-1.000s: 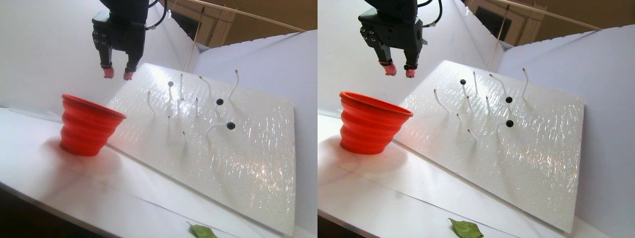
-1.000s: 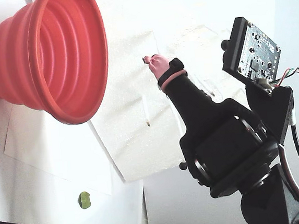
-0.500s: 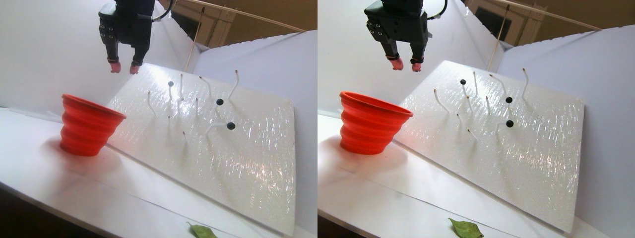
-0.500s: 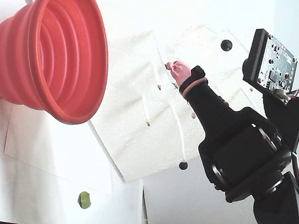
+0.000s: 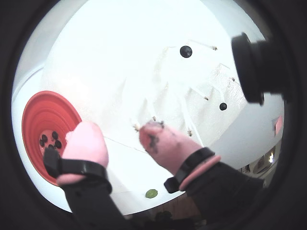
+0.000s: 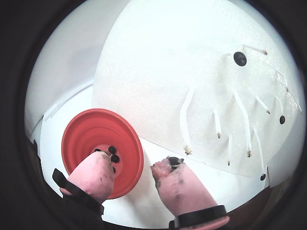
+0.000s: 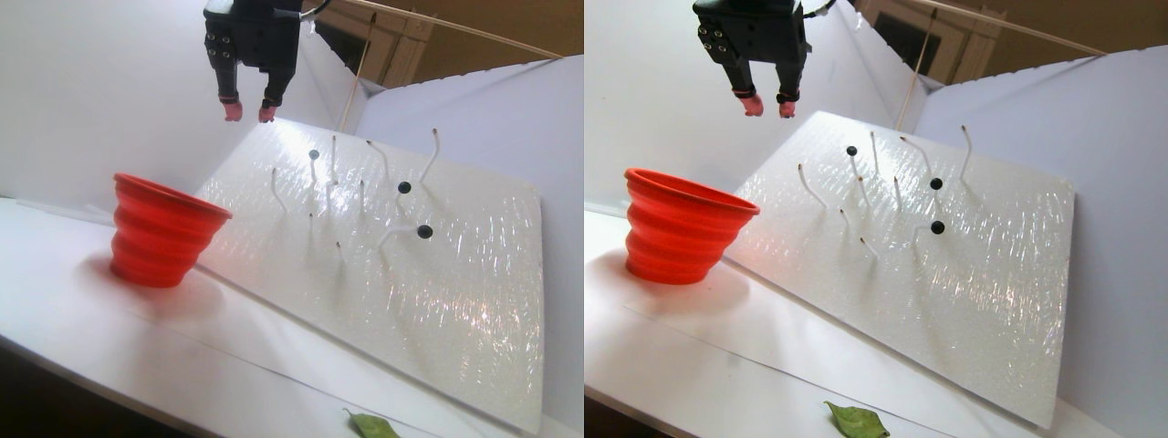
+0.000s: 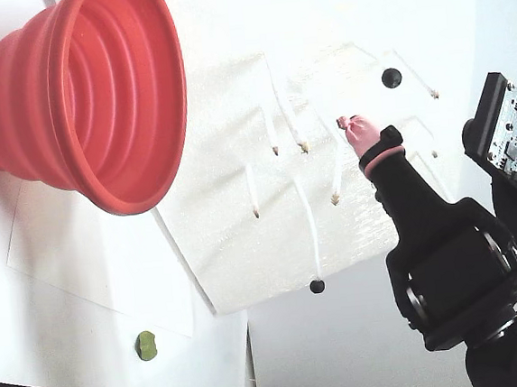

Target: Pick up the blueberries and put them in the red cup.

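1. Claw [image 7: 247,111]: stood high in the upper left of the stereo pair view, above the top edge of the board. Its two pink padded fingertips [image 6: 180,184] were parted by a modest gap and held nothing. Dark smears marked both pads.

2. Red cup [image 7: 164,233]: soft ridged silicone with stepped rings and a wide flared rim. It stood upright on the counter [image 7: 82,319] at the left of the stereo pair view, against the board's lower corner. Several berries lay in its bottom in a wrist view [image 5: 50,140].

3. Blueberries [image 7: 404,187]: small glossy dark balls. Three were perched on thin pale stalks at the centre of the stereo pair view, the others at [image 7: 314,154] and [image 7: 424,232]. All were apart from the claw.

4. Board [image 7: 456,301]: white, glittery and textured, tilted up from the counter, with many bare stalks.

5. Leaf [image 7: 372,425]: green, at the bottom edge, well apart from everything else.

6. Risks, as a judgement:
   - The stalks looked thin and springy, so a sideways brush by the claw could flick a berry off and send it rolling down the tilted board.
   - The berries were smooth, round and small against the broad soft pads. An off-centre squeeze could pop one out or crush it.
   - The bare stalks crowded the remaining berries and could snag a fingertip.
   - The light cup might tip if bumped at the rim.
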